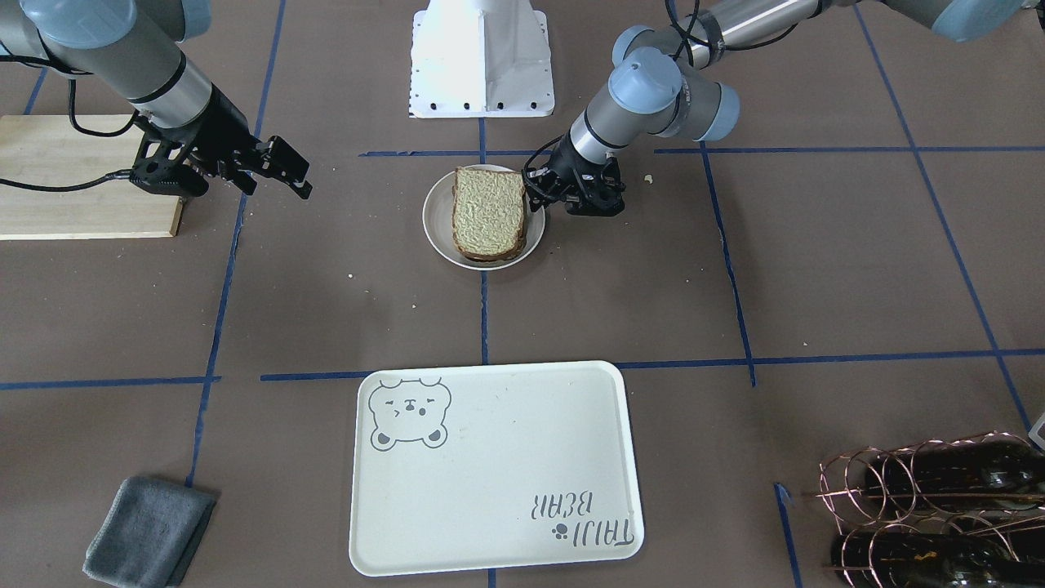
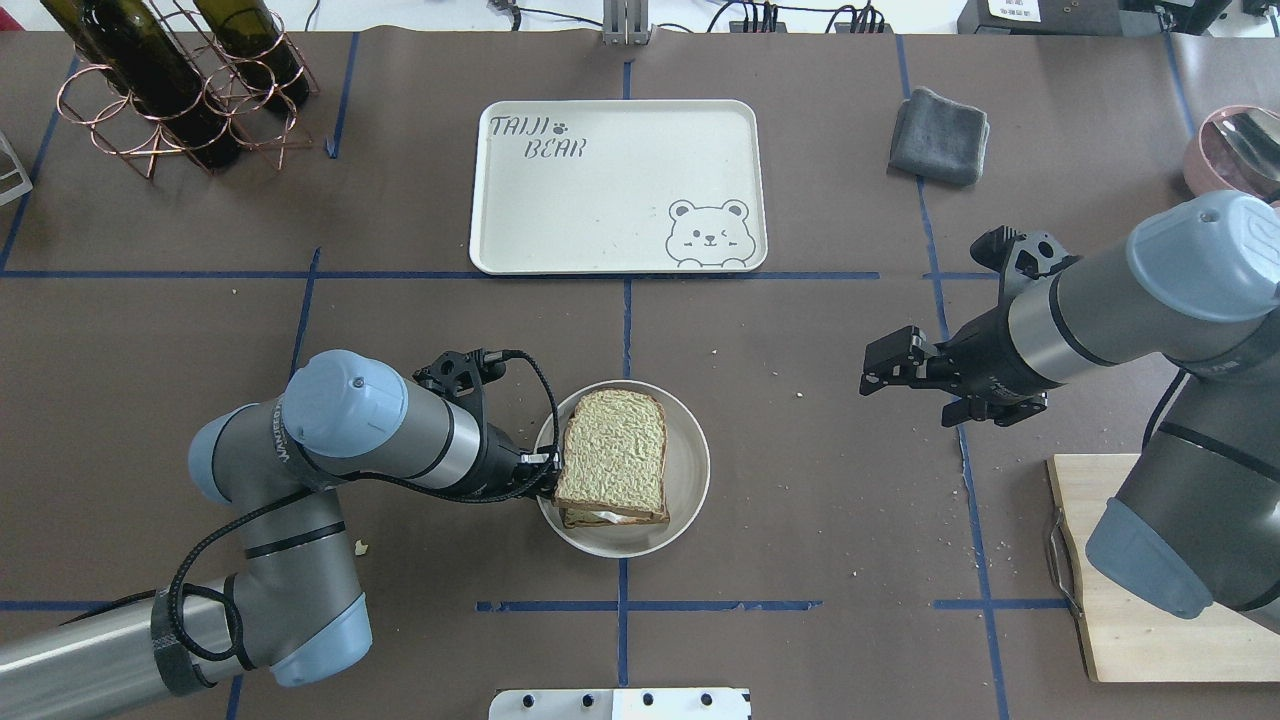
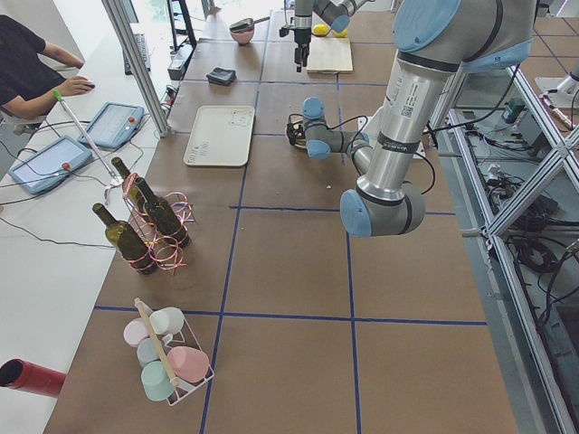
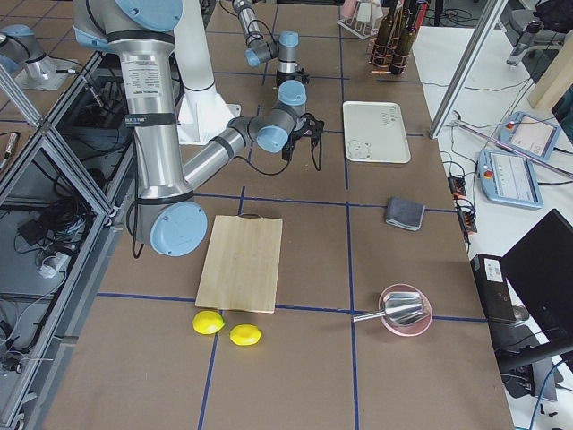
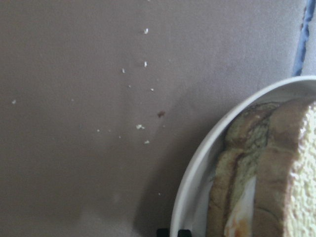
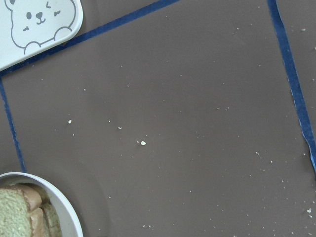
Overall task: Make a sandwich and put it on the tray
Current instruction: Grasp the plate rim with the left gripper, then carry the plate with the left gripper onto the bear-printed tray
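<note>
The sandwich (image 1: 488, 212) lies on a small round cream plate (image 1: 437, 237) at the table's middle: two speckled bread slices with egg white showing between them in the left wrist view (image 5: 276, 173). My left gripper (image 2: 548, 470) is at the plate's rim (image 2: 690, 470) beside the sandwich (image 2: 612, 468), its tips close together astride the rim, shut on it. My right gripper (image 2: 875, 370) hovers open and empty to the plate's right. The cream bear tray (image 2: 600, 200) lies beyond the plate with nothing on it.
A pale wooden board (image 2: 1130, 580) lies under the right arm, with two lemons (image 4: 224, 327) beyond it. A folded grey cloth (image 2: 940, 135) is right of the tray. A copper bottle rack (image 2: 170, 80) stands far left. A pink bowl (image 2: 1235, 150) is far right.
</note>
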`<state>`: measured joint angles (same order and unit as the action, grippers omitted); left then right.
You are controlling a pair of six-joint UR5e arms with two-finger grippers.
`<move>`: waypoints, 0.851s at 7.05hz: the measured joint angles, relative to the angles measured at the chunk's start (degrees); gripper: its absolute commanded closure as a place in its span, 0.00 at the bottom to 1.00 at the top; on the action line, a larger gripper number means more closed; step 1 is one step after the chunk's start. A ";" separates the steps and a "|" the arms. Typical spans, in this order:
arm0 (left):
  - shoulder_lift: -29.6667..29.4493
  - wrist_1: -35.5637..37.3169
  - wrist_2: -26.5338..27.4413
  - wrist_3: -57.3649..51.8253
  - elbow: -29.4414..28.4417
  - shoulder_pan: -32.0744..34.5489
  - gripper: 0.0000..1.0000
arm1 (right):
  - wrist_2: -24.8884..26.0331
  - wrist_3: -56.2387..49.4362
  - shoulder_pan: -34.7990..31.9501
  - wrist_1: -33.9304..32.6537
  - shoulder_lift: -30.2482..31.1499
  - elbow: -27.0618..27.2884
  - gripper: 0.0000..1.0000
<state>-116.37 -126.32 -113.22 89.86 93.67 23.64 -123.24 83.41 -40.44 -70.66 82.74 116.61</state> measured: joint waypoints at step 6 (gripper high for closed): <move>-3.65 -7.48 5.79 25.29 -0.32 1.99 1.00 | -0.12 0.09 -0.32 0.02 1.72 1.85 0.00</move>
<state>-120.01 -133.81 -107.44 115.15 93.35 25.63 -123.37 83.49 -40.76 -70.65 84.46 118.46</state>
